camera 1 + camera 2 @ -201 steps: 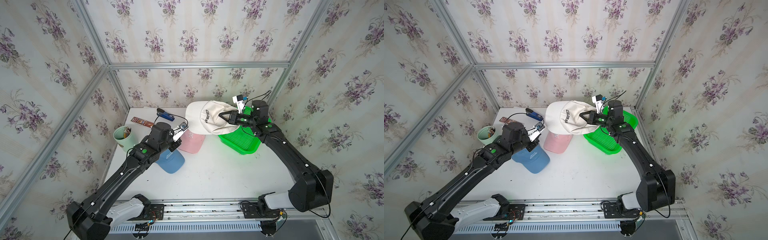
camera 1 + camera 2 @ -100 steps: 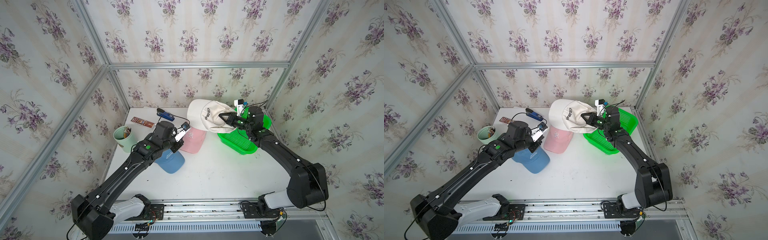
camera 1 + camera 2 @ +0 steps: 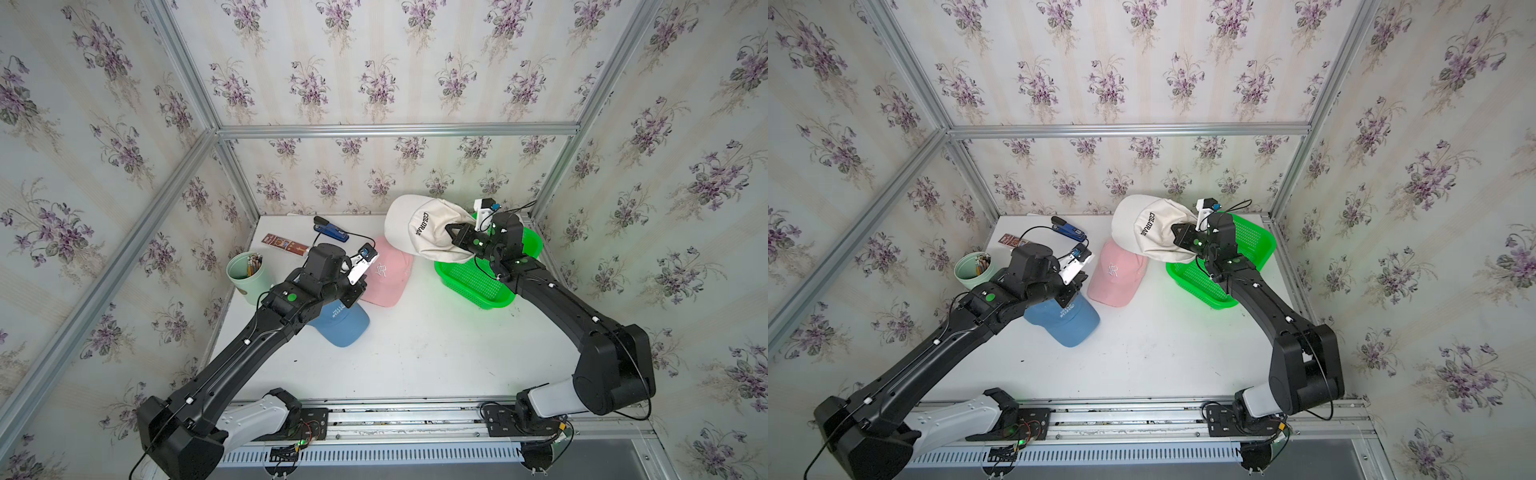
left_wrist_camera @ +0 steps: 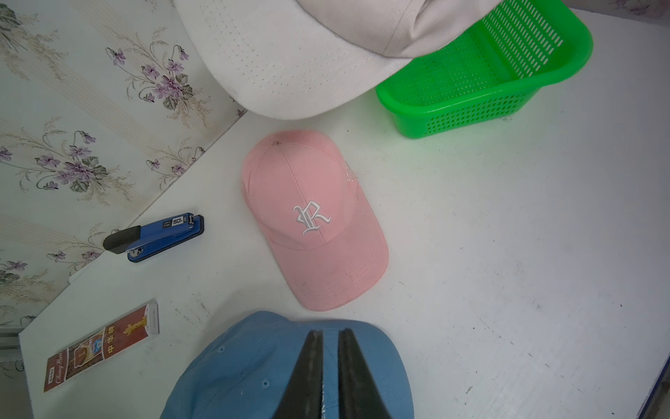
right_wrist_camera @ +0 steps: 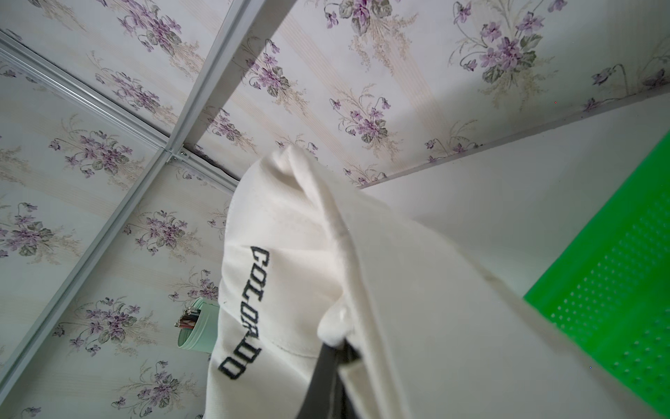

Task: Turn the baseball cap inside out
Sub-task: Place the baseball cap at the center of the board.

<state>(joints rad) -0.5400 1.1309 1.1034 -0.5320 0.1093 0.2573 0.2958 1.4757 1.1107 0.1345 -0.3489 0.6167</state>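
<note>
A: Hanging clear of the table [image 3: 415, 357] at about one o'clock, the white cap [image 3: 417, 232]. Showing its lettering on the outside, so judging the turning as not yet begun.

B: Being pinched at a fold of the crown by the right gripper [image 5: 328, 357], jaws closed tight on the cloth.

A: Leaving, probably, the whole job: opening the crown and pushing it through.

B: Hovering over the blue cap [image 4: 253, 366] near nine o'clock, the left gripper [image 4: 330, 335], narrowed to a thin slit, gripping nothing.

A: Crowding underneath: the green basket [image 3: 478, 286] rim lying just below the cloth, the pink cap [image 3: 386, 274] sitting near at eight o'clock, the back wall pressing close at twelve.

B: Opening up toward six o'clock, bare tabletop.
</note>
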